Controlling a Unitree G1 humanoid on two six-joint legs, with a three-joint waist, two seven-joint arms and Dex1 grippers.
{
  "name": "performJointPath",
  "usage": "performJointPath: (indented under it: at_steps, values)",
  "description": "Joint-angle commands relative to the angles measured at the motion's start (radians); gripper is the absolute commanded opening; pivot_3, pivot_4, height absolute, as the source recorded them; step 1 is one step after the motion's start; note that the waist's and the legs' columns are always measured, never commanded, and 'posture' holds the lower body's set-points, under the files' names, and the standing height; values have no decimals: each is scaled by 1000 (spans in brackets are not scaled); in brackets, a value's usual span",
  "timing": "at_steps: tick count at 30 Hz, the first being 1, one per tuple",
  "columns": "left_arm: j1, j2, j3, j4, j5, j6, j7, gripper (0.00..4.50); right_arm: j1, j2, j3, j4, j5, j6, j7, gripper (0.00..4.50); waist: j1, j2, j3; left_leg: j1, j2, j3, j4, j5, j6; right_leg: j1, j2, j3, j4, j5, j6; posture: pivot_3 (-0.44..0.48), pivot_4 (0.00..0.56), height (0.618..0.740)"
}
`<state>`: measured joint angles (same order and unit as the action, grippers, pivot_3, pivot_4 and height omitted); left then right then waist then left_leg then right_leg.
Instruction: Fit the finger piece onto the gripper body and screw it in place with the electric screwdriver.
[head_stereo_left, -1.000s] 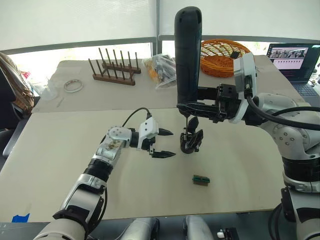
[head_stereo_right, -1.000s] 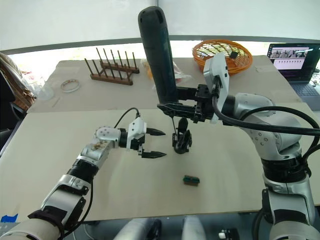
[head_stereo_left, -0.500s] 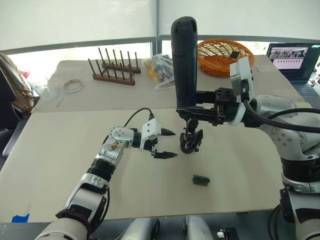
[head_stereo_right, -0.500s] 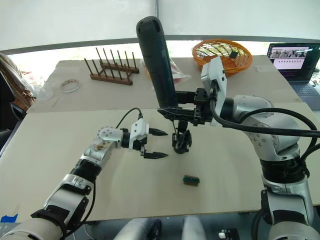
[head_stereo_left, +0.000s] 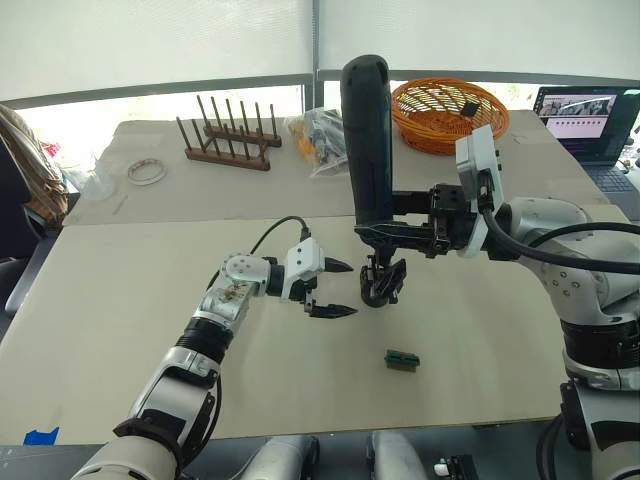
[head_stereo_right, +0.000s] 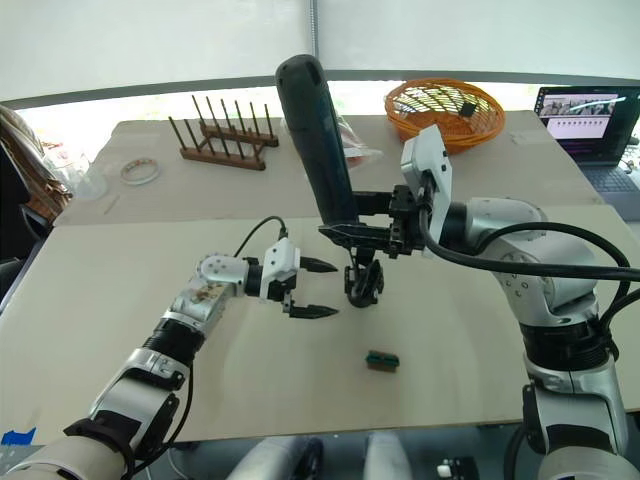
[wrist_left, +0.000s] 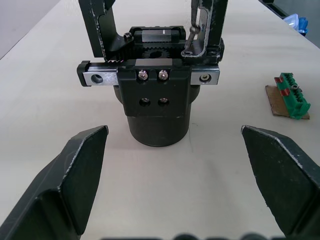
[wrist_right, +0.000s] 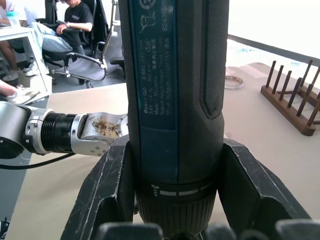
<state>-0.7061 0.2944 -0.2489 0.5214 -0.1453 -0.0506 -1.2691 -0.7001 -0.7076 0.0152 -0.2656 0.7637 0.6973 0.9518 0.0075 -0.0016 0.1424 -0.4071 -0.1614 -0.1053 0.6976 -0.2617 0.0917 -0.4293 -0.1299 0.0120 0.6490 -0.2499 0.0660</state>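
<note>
The gripper body (head_stereo_left: 382, 284) stands upright mid-table, a black round-based assembly (wrist_left: 155, 100). A black finger piece (wrist_left: 212, 22) rises from its top rail, and a second black finger stands on the rail's other end. The electric screwdriver (head_stereo_left: 368, 140) is held nearly vertical above it, its thin bit (wrist_left: 192, 30) reaching down to the rail beside the finger piece. My right gripper (head_stereo_left: 388, 232) is shut on the screwdriver's lower barrel (wrist_right: 175, 100). Beside the body, on its left, my left gripper (head_stereo_left: 335, 290) is open and holds nothing, its fingers (wrist_left: 82, 160) apart from the base.
A small green connector on a brown card (head_stereo_left: 402, 360) lies nearer the front edge. At the back stand a wooden peg rack (head_stereo_left: 228, 140), a bag of parts (head_stereo_left: 320, 140), an orange basket (head_stereo_left: 445, 110), a tape roll (head_stereo_left: 147, 171) and a laptop (head_stereo_left: 590, 120). Seated people (wrist_right: 75, 20) are behind.
The right arm has lowered the screwdriver toward the gripper body. The left gripper has edged slightly closer to the body, still open.
</note>
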Motion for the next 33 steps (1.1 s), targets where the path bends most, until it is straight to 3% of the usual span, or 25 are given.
performJointPath:
  at_steps: [1,33]
  values:
    - [-16,-3,1,-39,-5,-7,-2,4500,-18,-1,-42,-29,3,-17,6,1914,0,0,0,0,0,0,0,0,0,0,0,0,0,0,0,0,150,740]
    - [-19,-8,2,-43,-5,-4,1,4500,-62,31,-41,-8,-20,-3,17,1914,-1,0,0,0,0,0,0,0,0,0,0,0,0,0,0,0,150,740]
